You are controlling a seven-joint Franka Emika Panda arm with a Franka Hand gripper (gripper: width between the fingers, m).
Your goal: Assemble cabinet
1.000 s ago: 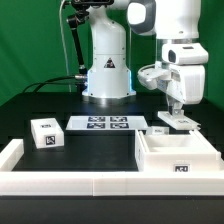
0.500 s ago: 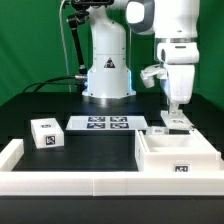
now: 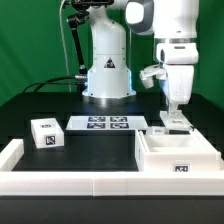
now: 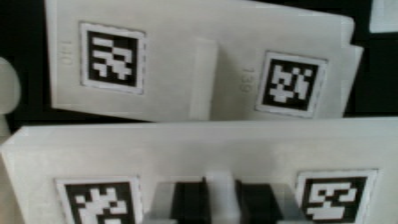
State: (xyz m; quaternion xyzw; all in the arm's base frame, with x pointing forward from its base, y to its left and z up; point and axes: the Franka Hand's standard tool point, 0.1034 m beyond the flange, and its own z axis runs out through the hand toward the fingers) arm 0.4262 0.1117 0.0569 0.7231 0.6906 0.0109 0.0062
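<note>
The cabinet, a big open white box with a tag on its front, stands at the front on the exterior view's right. Just behind it my gripper holds a flat white panel. My gripper points straight down onto this panel. In the wrist view my gripper has its two dark fingers close together on a thin raised white ridge in the middle of the panel, between two tags. A second white tagged panel with the same middle ridge lies beyond it.
The marker board lies in the middle of the black table. A small white tagged box stands at the exterior view's left. A low white border rail runs along the front. The robot base stands behind.
Between one second and half a second ago my hand turned about its vertical axis together with the held panel. Since then nothing has visibly moved.
</note>
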